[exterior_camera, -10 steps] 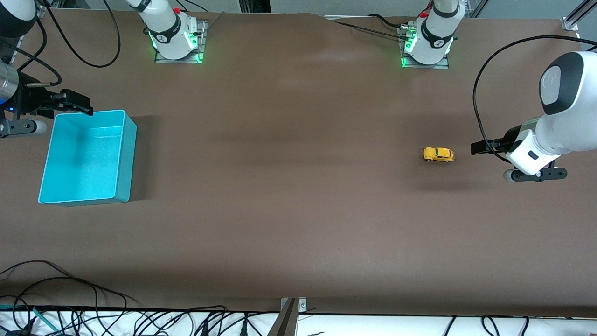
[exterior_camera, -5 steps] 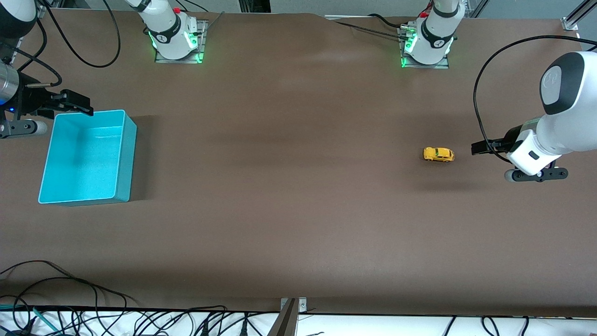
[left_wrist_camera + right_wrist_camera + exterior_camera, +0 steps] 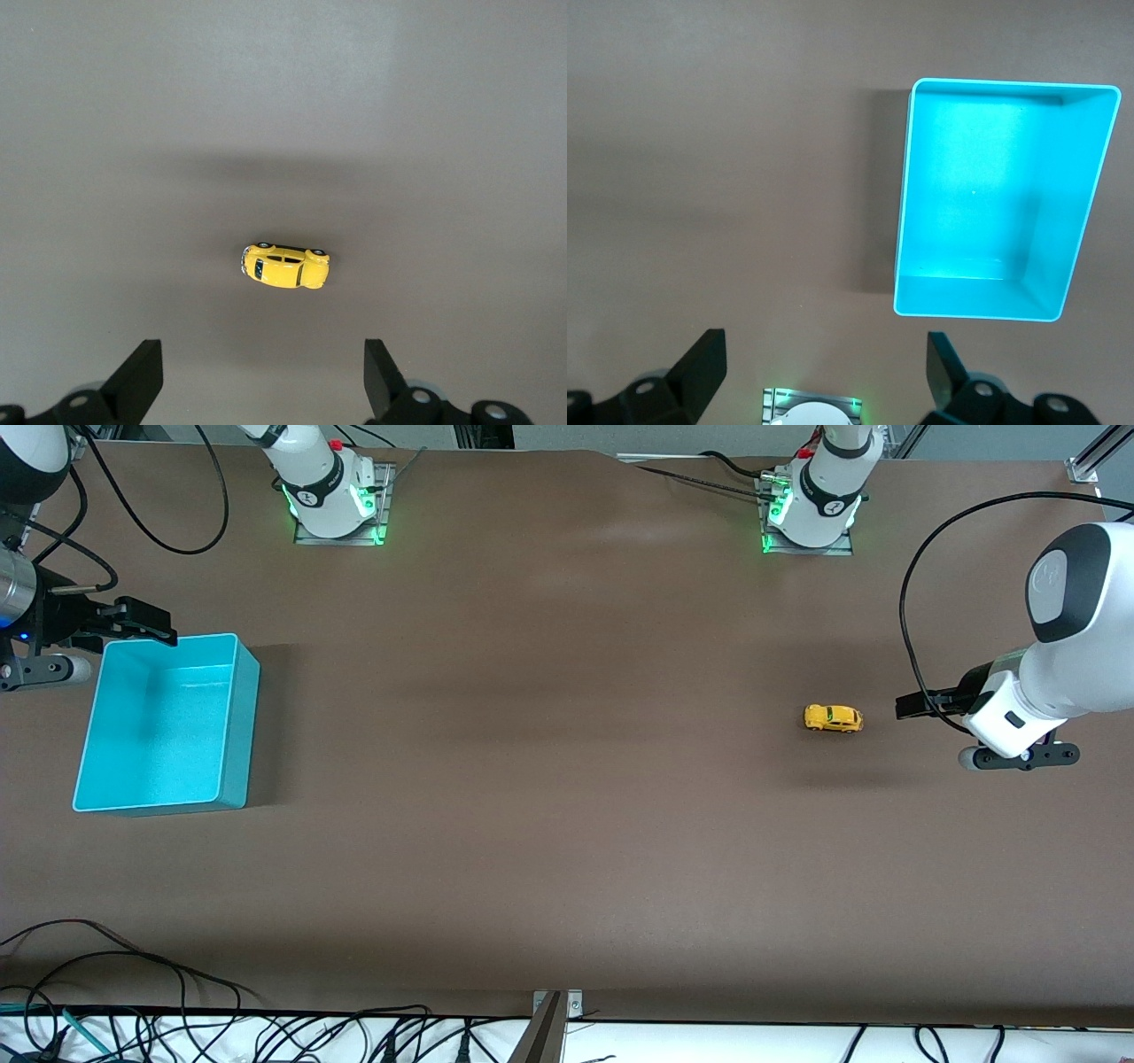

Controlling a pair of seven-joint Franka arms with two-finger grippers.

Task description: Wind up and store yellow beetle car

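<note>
The yellow beetle car (image 3: 833,718) stands on its wheels on the brown table, toward the left arm's end. In the left wrist view the car (image 3: 284,266) lies a little ahead of the open fingers. My left gripper (image 3: 917,706) (image 3: 261,354) hovers open and empty beside the car, between it and the table's end. The turquoise bin (image 3: 241,726) (image 3: 904,204) sits empty at the right arm's end. My right gripper (image 3: 151,624) (image 3: 823,345) hangs open and empty over the bin's corner nearest the robots' bases.
The two arm bases (image 3: 332,500) (image 3: 811,509) with green lights stand along the table's edge farthest from the front camera. Loose cables (image 3: 133,974) lie at the edge nearest it. A black cable (image 3: 904,611) loops above the left arm.
</note>
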